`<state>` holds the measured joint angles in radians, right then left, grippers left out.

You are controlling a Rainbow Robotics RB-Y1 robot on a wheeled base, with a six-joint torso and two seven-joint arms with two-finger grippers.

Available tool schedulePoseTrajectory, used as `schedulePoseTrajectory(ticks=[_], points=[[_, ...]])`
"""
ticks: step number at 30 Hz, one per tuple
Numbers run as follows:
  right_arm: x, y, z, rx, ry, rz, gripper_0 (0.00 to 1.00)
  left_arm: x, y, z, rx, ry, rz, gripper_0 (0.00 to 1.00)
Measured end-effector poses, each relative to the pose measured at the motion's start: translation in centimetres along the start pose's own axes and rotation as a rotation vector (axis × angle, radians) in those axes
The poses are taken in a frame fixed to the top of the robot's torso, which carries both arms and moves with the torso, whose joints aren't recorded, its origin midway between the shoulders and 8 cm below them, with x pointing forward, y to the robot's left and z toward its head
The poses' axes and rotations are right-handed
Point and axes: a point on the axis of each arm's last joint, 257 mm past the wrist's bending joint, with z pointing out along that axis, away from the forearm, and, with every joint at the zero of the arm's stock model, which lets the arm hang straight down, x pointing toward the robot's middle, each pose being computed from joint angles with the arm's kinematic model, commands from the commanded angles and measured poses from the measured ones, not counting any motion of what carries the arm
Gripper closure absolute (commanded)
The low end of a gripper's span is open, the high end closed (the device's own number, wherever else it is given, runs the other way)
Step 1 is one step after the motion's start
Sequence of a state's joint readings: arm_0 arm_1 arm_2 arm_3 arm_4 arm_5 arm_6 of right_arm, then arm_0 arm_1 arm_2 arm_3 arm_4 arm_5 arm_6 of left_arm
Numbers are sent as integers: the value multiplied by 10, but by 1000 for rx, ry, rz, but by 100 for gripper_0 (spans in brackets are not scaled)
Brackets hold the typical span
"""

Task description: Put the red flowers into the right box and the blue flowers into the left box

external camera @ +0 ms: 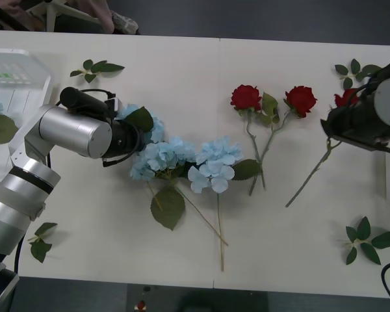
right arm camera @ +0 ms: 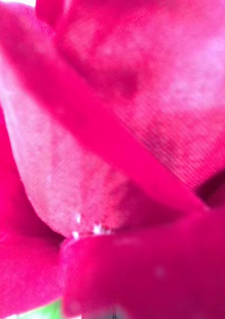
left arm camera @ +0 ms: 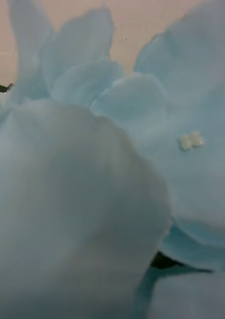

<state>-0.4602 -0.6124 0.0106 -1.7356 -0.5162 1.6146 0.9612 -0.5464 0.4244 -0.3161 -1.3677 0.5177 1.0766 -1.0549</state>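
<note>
The left gripper (external camera: 131,140) is pressing into the blue hydrangea cluster (external camera: 149,130), just right of the left box (external camera: 26,84); the right gripper (external camera: 335,123) is covering 1 red rose (external camera: 346,99). Neither grip is discernible.

You get even, bright overhead light on the white tabletop (external camera: 182,247), with only soft, short shadows under stems and leaves. Both wrist views sit too close to focus: red rose petals (right arm camera: 117,149) smear pink and overexposed, pale blue petals (left arm camera: 92,199) blur softly.
</note>
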Motion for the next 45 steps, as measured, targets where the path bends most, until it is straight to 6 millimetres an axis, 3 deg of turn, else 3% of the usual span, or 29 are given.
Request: schedulePoseTrajectory(ticks=[7, 13, 17, 21, 26, 30, 35, 37, 39, 42, 45], points=[[-53, -62, -45, 42, -90, 81, 100, -2, 4, 0, -15, -7, 9, 100], [-101, -138, -80, 118, -175, -30, 100, -7, 12, -2, -30, -18, 15, 100], [-128, -194, -89, 173, -230, -40, 100, -20, 26, -13, -50, -40, 32, 100], [-146, -250, -82, 241, -260, -85, 100, -35, 42, -45, -83, -39, 77, 100], [-146, -295, -61, 290, -248, -110, 100, -41, 65, -93, -112, 20, 108, 100], [-139, -309, -44, 277, -213, -111, 100, -54, 93, -140, -160, 51, 108, 100], [-137, -319, -36, 286, -214, -128, 99, -81, 153, -203, -262, 79, 271, 100], [-135, -319, -34, 288, -207, -132, 95, -93, 180, -227, -315, 90, 361, 100], [-134, -317, -32, 291, -199, -142, 72, -103, 205, -248, -357, 99, 404, 100], [-132, -316, -30, 294, -192, -152, 31, -117, 249, -271, -423, 101, 390, 100], [-132, -316, -30, 293, -192, -152, 23, -125, 289, -283, -471, 107, 412, 100]])
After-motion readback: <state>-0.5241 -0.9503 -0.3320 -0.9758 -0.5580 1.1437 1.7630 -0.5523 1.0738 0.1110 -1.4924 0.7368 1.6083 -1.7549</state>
